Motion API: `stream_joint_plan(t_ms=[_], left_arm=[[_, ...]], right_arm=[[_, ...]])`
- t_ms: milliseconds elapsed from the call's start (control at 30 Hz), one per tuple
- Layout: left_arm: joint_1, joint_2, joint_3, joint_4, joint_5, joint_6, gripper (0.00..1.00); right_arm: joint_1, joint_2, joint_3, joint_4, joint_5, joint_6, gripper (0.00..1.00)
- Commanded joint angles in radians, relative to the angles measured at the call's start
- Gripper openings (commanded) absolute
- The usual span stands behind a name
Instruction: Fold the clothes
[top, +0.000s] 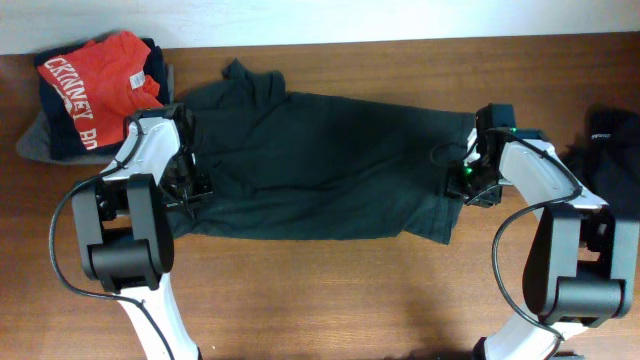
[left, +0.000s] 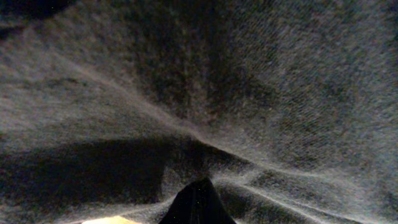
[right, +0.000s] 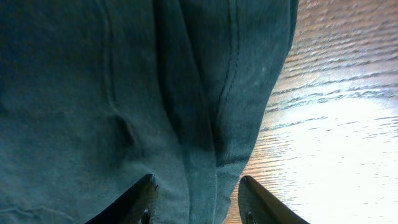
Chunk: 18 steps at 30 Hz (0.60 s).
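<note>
A dark grey-green T-shirt (top: 320, 165) lies spread across the middle of the wooden table (top: 330, 290). My left gripper (top: 187, 187) is at the shirt's left edge. In the left wrist view the cloth (left: 249, 81) fills the frame, and its creases run together at my dark fingertips (left: 199, 190), which are shut on it. My right gripper (top: 470, 182) is at the shirt's right edge. In the right wrist view its fingers (right: 198, 186) are open, with the stitched hem (right: 205, 124) lying between them and bare wood to the right.
A pile of clothes with a red shirt with white lettering (top: 95, 85) on top sits at the back left, over dark blue and grey cloth. Another black garment (top: 615, 150) lies at the right edge.
</note>
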<state>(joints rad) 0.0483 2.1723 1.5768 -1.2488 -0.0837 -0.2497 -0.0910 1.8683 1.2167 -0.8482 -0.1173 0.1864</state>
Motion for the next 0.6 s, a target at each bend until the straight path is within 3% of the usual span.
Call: stream_joint_plan(t_ms=[0, 567], left_arm=[[0.007, 0.017, 0.016, -0.002, -0.011, 0.012, 0.02], [0.007, 0.017, 0.016, -0.002, -0.011, 0.012, 0.02]], right_arm=[[0.000, 0.010, -0.021, 0.007, -0.006, 0.001, 0.47], [0.000, 0.045, -0.039, 0.026, -0.064, 0.002, 0.47]])
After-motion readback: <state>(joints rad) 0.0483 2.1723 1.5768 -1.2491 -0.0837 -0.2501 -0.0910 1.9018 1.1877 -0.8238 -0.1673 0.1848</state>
